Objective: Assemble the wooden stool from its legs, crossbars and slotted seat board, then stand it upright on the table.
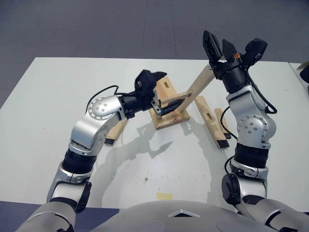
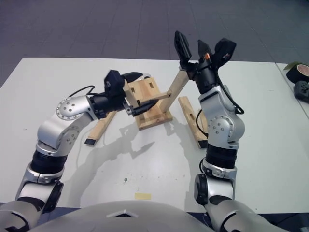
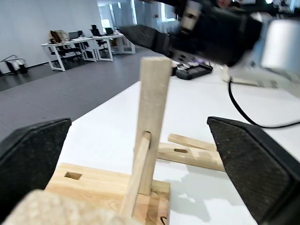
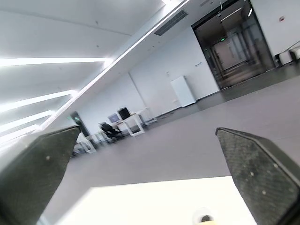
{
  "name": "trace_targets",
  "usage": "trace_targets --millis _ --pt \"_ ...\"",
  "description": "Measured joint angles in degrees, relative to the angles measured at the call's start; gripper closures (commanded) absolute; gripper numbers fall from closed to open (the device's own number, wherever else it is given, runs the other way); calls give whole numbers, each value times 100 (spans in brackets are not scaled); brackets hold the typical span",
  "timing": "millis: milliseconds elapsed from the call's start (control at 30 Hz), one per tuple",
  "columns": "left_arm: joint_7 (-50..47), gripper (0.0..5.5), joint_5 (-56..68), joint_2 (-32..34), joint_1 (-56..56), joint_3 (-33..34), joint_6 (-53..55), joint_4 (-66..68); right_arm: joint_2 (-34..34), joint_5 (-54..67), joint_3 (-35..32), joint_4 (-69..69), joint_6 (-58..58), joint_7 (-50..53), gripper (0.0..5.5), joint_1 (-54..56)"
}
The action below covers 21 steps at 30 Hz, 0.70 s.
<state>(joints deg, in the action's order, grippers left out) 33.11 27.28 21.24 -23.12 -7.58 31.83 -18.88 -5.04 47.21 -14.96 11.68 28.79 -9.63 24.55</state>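
On the table (image 1: 58,96) the slotted seat board (image 1: 170,120) lies flat, two legs standing in its slots — light, stiff wood, probably best gripped mid-shaft — with the left gripper (image 1: 160,107) by the crossbar (image 1: 177,102) and the right gripper (image 1: 219,46) at one leg's top both spread, empty.

Seat board (image 1: 169,118) partly hidden behind left gripper (image 3: 139,126); leg (image 1: 116,130) under forearm (image 1: 123,104).

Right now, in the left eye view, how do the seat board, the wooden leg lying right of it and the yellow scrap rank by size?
1. seat board, broadest, partly covered.
2. wooden leg, similar length, far narrower.
3. yellow scrap, clearly smallest.
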Motion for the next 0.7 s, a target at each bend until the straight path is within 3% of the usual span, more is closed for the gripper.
trace_targets --millis 233,367,533,700 --pt "-243 10 827 -62 -658 955 397 -78 -75 141 -970 -274 -334 597 12 -169" --pt "-395 10 1021 -74 -755 1220 511 -46 -158 -375 -1097 -655 -560 836 12 -576" --pt "-913 10 1594 -49 -963 2143 677 264 -220 -1576 -121 -980 -623 781 12 -1026" --pt "-1554 10 1145 380 -1478 2756 482 1457 -223 -1270 1127 7 -272 -657 12 -1616"
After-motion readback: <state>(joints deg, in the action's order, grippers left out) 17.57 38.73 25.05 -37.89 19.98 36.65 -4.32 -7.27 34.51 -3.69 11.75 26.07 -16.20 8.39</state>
